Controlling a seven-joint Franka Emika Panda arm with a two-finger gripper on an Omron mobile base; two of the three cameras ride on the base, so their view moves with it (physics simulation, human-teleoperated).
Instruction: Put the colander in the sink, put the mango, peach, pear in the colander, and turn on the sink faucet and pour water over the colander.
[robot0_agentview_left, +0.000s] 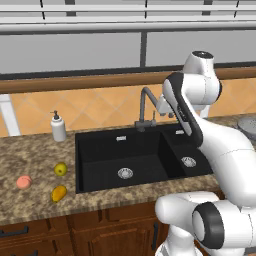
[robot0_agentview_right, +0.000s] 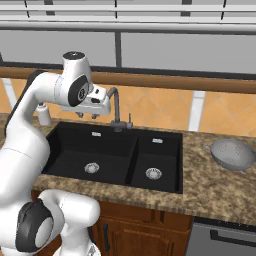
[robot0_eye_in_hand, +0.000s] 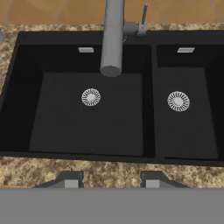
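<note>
In your left base view the colander (robot0_agentview_left: 250, 126) is cut off by the right edge, so you see just a slice of it. The arm covers the right end of the sink (robot0_agentview_left: 145, 157) and part of the faucet (robot0_agentview_left: 145, 107). In your right base view the soap bottle (robot0_agentview_right: 44, 114) hides only its top behind the arm; it is probably upright.

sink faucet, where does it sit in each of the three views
Left base view: sink faucet just above centre, behind the sink, partly covered by the arm.
Right base view: upper middle, left of centre, beside the end effector.
Hand view: top centre, spout pointing toward the camera over the large basin.
Shared landmark: the large basin's round silver drain.
</note>
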